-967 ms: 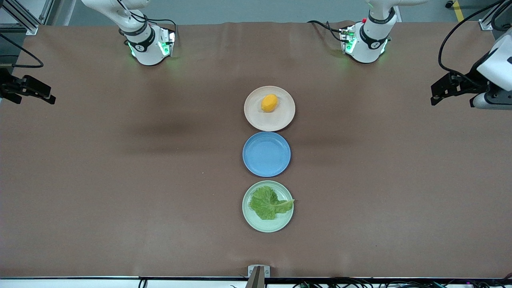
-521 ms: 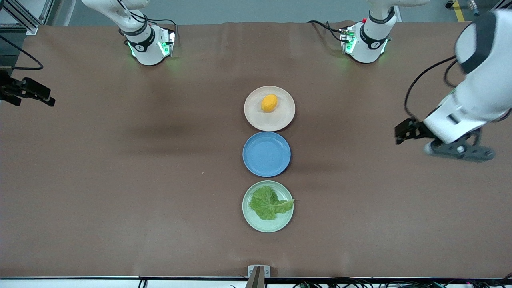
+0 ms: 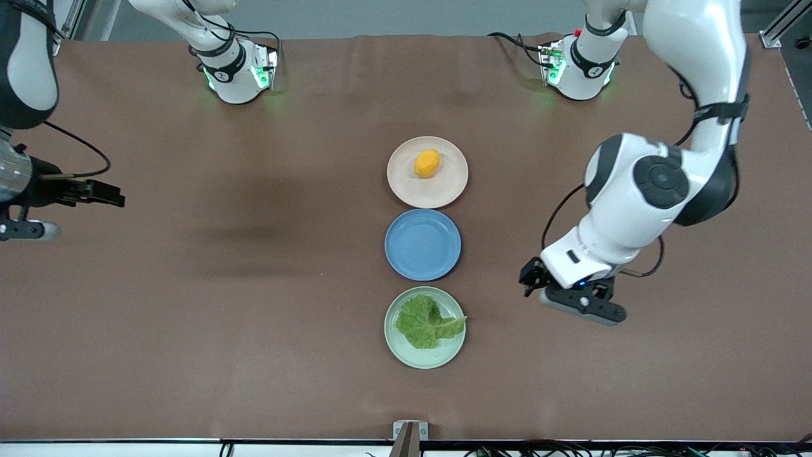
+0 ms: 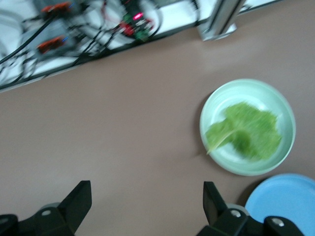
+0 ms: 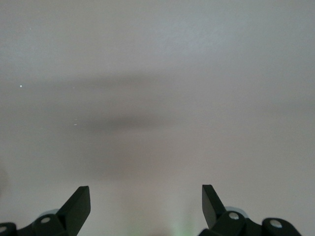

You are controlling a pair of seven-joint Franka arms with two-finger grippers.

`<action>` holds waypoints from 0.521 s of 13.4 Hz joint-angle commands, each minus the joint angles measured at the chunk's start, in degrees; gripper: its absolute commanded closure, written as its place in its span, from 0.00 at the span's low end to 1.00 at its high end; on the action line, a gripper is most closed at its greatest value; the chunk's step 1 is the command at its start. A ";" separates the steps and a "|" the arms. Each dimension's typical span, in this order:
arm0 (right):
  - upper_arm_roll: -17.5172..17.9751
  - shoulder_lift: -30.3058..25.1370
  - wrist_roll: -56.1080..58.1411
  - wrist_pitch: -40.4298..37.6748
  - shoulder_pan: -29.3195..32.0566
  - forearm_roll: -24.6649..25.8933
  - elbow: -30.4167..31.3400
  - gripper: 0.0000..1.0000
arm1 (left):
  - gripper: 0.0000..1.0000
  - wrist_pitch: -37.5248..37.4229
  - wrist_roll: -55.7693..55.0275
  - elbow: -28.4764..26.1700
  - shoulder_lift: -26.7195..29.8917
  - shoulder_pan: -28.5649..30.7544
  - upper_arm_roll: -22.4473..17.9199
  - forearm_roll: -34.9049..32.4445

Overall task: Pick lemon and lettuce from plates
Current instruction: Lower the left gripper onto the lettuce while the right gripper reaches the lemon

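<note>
So the small yellow-orange oval lemon (image 3: pixel 427 163) is sitting on the round pale beige-pink plate (image 3: pixel 406 190), which is the plate farthest from the front camera, and the crinkled green lettuce leaf (image 3: pixel 426 323) is lying flat in the round pale mint green plate (image 3: pixel 396 349), the nearest one, with an empty round blue plate (image 3: pixel 422 245) sitting between the two. The left gripper (image 3: pixel 530 279) is hanging over bare brown table (image 3: pixel 254 317) toward the left arm's end, just beside the mint plate, and its wrist view is showing its fingers (image 4: pixel 78 204) spread wide apart with nothing in them. The right gripper (image 3: pixel 111 194) is hovering over the table edge at the right arm's end, well apart from every plate, fingers (image 5: pixel 78 201) also spread and empty (its camera is seeing only plain table). My guess is the lettuce is going to be floppy, featherlight and easy to tear, so I'd be pinching the paler stem end (image 4: pixel 215 142), which is poking toward the plate rim, rather than the frilly part. The lemon is looking firm but smooth and rolly, so closing across its narrow middle seems safest to me.
</note>
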State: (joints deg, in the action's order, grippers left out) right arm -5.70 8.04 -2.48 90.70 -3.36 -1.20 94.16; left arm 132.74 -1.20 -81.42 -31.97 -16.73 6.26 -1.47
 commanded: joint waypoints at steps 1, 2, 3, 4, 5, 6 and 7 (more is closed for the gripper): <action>0.16 -3.99 -16.09 2.18 -9.17 -2.83 6.37 0.00 | 0.00 8.20 0.76 3.72 -6.59 -3.82 -0.11 1.12; 0.25 -5.39 -22.15 5.07 -12.77 -4.93 9.96 0.00 | 0.01 14.68 1.28 3.81 -9.66 -4.18 0.07 1.21; 0.16 -6.79 -27.87 9.10 -16.90 -5.74 13.73 0.00 | 0.01 21.18 1.55 3.81 -12.74 -4.45 1.11 1.38; 0.25 -7.94 -35.32 13.49 -21.72 -5.92 17.60 0.00 | 0.03 25.16 1.81 3.90 -15.47 -4.62 1.73 1.38; 0.25 -7.95 -41.31 17.63 -26.73 -5.92 19.99 0.00 | 0.03 28.42 1.90 3.90 -17.41 -5.41 2.00 1.21; 0.16 -7.69 -48.51 22.28 -31.92 -5.92 21.75 0.00 | 0.05 31.24 3.56 3.98 -19.17 -6.46 1.57 0.86; 0.16 -6.12 -54.84 26.50 -36.58 -6.01 22.38 0.00 | 0.06 34.31 6.70 4.07 -20.75 -6.64 1.56 1.03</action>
State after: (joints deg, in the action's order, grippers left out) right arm -4.59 3.34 -47.32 110.53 -32.48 -6.75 111.54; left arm 163.29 1.18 -79.95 -49.52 -22.46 8.01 -1.47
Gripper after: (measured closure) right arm 0.000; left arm 0.048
